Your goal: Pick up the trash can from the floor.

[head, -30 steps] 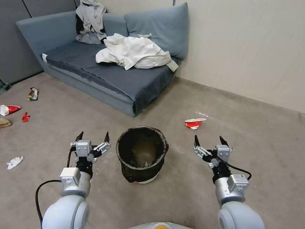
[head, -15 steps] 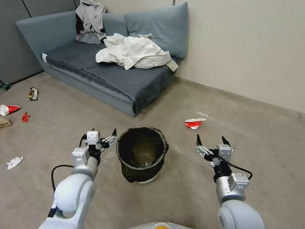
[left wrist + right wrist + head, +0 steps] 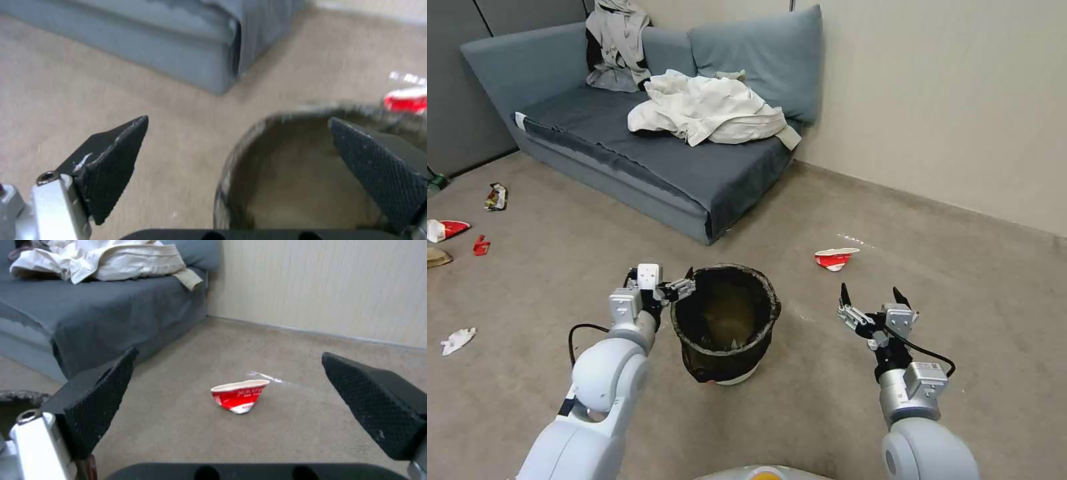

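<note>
where the trash can (image 3: 725, 325) stands upright on the floor (image 3: 800, 407), it sits near the middle of the head view, just ahead of the robot, a round white tub tapering toward its base with a dark bag folded over its rim. no writing can be read on it. the only lettering in sight is white print on the crushed red-and-white paper cup (image 3: 239, 395), too small to make out; that cup lies on the carpet at about two o'clock from the can, well apart from it.

the left gripper (image 3: 684, 285) is at the can's rim on its ten o'clock side, fingers spread, and in the left wrist view one fingertip (image 3: 378, 166) is over the can's mouth while the other is outside over bare carpet, so the rim runs between them, not pinched. the right gripper (image 3: 872, 298) hangs at three o'clock from the can, well apart, fingers spread and holding nothing.

beyond the can at twelve o'clock stands a grey-blue sofa (image 3: 647, 167) with a heap of pale clothes (image 3: 710, 110) on its seat. more scraps of litter (image 3: 454, 230) lie far off at nine to ten o'clock.
</note>
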